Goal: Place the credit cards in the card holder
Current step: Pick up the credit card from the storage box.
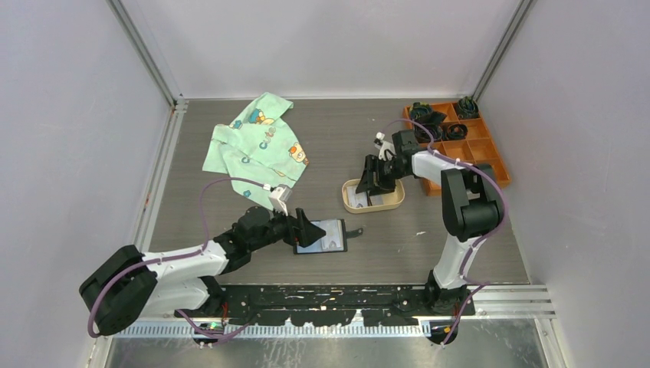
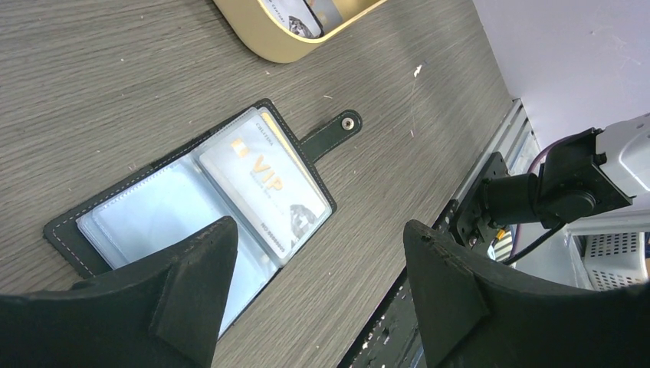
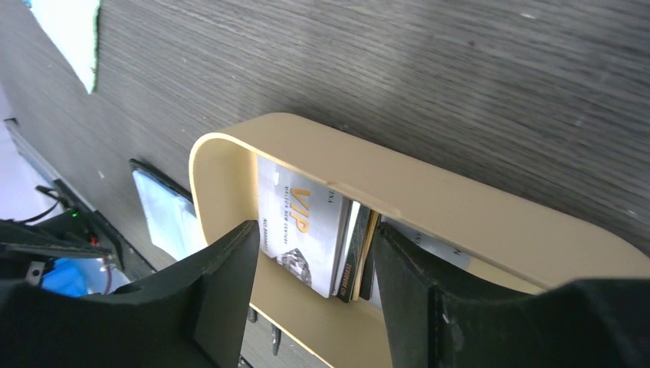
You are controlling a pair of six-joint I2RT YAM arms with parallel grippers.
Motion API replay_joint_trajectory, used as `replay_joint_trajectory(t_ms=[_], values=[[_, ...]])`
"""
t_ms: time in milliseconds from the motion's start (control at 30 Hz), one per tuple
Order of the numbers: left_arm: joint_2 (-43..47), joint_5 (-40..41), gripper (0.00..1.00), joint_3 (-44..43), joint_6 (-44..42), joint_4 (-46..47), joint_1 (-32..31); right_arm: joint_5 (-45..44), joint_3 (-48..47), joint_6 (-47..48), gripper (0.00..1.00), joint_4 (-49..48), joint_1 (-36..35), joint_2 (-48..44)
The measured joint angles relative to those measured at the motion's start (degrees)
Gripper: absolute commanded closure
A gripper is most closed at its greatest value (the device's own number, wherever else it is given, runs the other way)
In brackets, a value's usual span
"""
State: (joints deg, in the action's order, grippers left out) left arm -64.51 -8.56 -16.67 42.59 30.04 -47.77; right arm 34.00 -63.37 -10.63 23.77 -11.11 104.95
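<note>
Centrally, the beige oval tray [image 1: 379, 208] is taken as landmark on the wood-grain table [image 1: 429, 245]. Inside the tray, several credit cards [image 3: 356, 253] are stacked face up at its left end, a silver VIP card [image 3: 299, 218] uppermost and darker ones under it. The right gripper [image 3: 314, 241] is lowered into the tray with its jaws partly spread on either side of these cards; whether the cards are actually pinched cannot be told. Left of the tray and nearer the arm bases, the black card holder [image 2: 69, 222] is laid open and flat, its snap tab [image 2: 331, 136] pointed toward the tray. A second VIP card [image 2: 264, 192] is seen on the tray-side leaf of clear sleeves. The left gripper [image 2: 318, 253] is held over the holder, jaws wide and empty.
</note>
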Motion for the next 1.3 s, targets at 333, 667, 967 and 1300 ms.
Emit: replay_joint_trajectory(t_ms=[333,667,967,1300], values=[[-0.76,-0.22,0.21,0.00,0.42,0.57,0.00,9.60,-0.15,-4.79,0.44,-2.19,0.09,2.47],[-2.27,-0.50,0.21,0.00,0.46,0.66,0.00,19.43,1.27,-11.85,0.52,-8.13,0.74,2.47],[-2.47,-0.52,0.21,0.00,0.48,1.03,0.00,19.89,1.68,-13.33,0.60,-8.85,0.83,2.47],[-3.76,-0.70,0.21,0.00,0.70,1.49,0.00,18.73,1.68,-13.40,0.69,-8.02,0.50,4.72]])
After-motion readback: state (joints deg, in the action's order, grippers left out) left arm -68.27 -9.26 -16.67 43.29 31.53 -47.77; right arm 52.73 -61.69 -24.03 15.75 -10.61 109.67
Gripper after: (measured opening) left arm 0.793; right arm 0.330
